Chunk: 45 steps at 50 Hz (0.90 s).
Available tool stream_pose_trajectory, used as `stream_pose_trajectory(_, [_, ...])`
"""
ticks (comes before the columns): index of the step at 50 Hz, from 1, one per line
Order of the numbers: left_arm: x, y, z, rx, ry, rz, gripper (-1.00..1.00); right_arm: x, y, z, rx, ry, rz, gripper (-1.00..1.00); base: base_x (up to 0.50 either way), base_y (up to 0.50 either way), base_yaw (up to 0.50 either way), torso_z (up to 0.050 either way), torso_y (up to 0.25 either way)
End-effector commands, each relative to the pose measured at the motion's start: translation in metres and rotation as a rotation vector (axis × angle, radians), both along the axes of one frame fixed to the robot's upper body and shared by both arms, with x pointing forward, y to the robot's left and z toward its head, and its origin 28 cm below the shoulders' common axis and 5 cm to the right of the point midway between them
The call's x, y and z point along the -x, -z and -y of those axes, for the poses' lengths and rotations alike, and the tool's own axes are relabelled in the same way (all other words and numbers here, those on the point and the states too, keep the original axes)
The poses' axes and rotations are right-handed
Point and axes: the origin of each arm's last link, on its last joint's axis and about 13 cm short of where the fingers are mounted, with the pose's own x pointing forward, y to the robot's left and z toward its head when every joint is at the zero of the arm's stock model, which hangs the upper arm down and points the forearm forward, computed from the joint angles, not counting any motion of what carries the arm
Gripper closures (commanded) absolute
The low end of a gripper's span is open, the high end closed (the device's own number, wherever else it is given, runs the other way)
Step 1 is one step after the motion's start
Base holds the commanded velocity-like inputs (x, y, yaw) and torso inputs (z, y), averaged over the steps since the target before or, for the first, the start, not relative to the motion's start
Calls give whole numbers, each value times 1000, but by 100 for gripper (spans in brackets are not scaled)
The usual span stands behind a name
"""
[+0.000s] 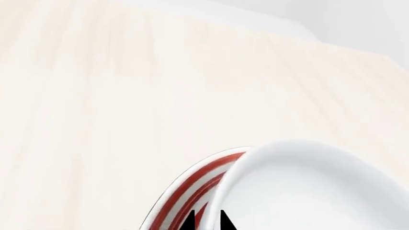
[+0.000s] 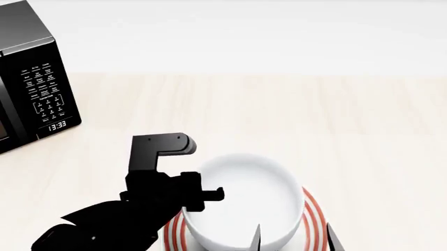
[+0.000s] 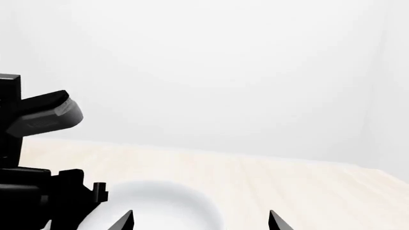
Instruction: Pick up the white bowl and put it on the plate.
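Observation:
The white bowl point(image 2: 241, 201) sits on the plate point(image 2: 315, 219), whose red rings show round the bowl's right and lower left sides. In the left wrist view the bowl point(image 1: 313, 191) covers most of the plate point(image 1: 191, 184). My left gripper point(image 1: 207, 221) has its jaws close together, one on each side of the bowl's rim. It also shows at the bowl's left rim in the head view point(image 2: 208, 195). My right gripper point(image 3: 200, 221) is open and empty above the bowl's right side point(image 3: 153, 206). It also shows in the head view point(image 2: 293, 238).
A black microwave point(image 2: 28, 78) stands at the far left of the light wooden counter point(image 2: 335, 120). A white wall runs behind the counter. The left arm's black body point(image 3: 32, 191) lies along the bowl's left side.

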Motion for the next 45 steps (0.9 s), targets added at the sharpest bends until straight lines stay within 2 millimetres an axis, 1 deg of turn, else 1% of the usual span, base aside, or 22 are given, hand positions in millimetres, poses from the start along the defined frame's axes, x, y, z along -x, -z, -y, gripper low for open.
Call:
stream_pose_trajectory(1, [-3,-1,1,11,-3,12,100,0,-1,0,-1,-3,1,-100,0,0,0,0,0])
stream_pose_trajectory(15, [-2,4,1,3,2,2,100,0,0,-1,-1,-5,1,-100,0,0,0,0,0])
stream_pose_trajectory(16, [-2,3,0,4,2,3,-100,0,0,-1,-1,-5,1,-100,0,0,0,0,0])
stream_pose_trajectory(19, [-2,-2,-2,14,0,20,-100,0,0,-1,-1,-7,1,-100,0,0,0,0,0])
stream_pose_trajectory(27, [1,-11,-9,-67,-13,106,-100,0,1,-2,0,-12,-2,-100,0,0,0,0,0])
stream_pose_trajectory(29, [3,-18,-13,-101,-21,159,-100,0,1,-2,0,-11,-2,-100,0,0,0,0,0])
stream_pose_trajectory(32, [7,-33,-22,-150,-58,266,-100,0,-1,-1,0,-4,3,-100,0,0,0,0,0])
stream_pose_trajectory(34, [12,-43,-29,-179,-106,368,-100,1,-5,0,-2,3,12,-100,0,0,0,0,0])
stream_pose_trajectory(35, [17,-45,-32,-218,-85,413,-100,1,-7,1,-4,8,19,-100,0,0,0,0,0])
stream_pose_trajectory(36, [24,-47,-37,-219,-105,443,-100,1,-12,2,-7,13,32,-100,0,0,0,0,0])
stream_pose_trajectory(38, [31,-49,-42,-232,-112,475,-100,2,-16,3,-8,17,44,-100,0,0,0,0,0])
stream_pose_trajectory(40, [37,-49,-48,-205,-124,463,-100,0,-17,4,-4,17,51,-100,0,0,0,0,0])
stream_pose_trajectory(43, [43,-47,-53,-209,-132,465,-100,2,-19,4,-5,19,57,-100,0,0,0,0,0])
stream_pose_trajectory(45, [49,-50,-58,-183,-141,461,-100,4,-25,4,-4,15,73,-100,0,0,0,0,0])
